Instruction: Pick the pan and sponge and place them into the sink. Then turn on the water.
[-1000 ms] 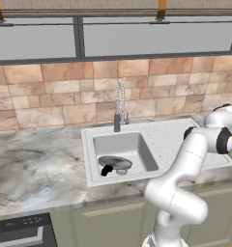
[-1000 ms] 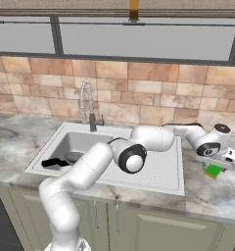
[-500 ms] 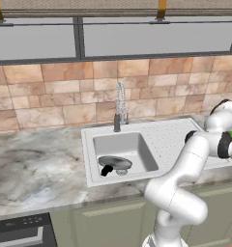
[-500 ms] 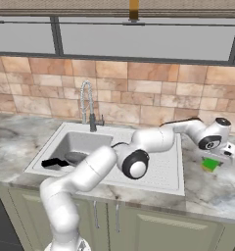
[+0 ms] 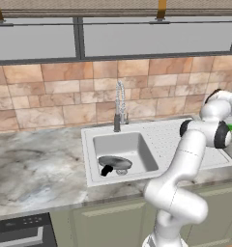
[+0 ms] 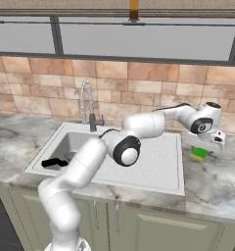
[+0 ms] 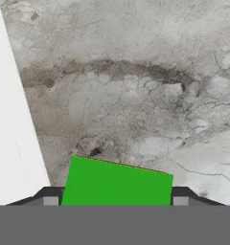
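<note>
Moved: gripper (image 7: 116,201) raised with sponge (image 7: 117,182), shifted left
Grip: fingertips pressed against both sponge sides
Sponge: one, held in gripper above counter (image 6: 222,171) right of sink (image 6: 153,166)
Pan: one (image 5: 115,163), lying in basin
Faucet: one (image 5: 119,103), behind basin

Flat, even rendered light with no clear source, bright throughout and free of glare. Soft shadow darkens the sink (image 5: 137,149) basin; the counter (image 7: 136,95) looks slightly blurred and pixelated close up. Edges show no distortion.
</note>
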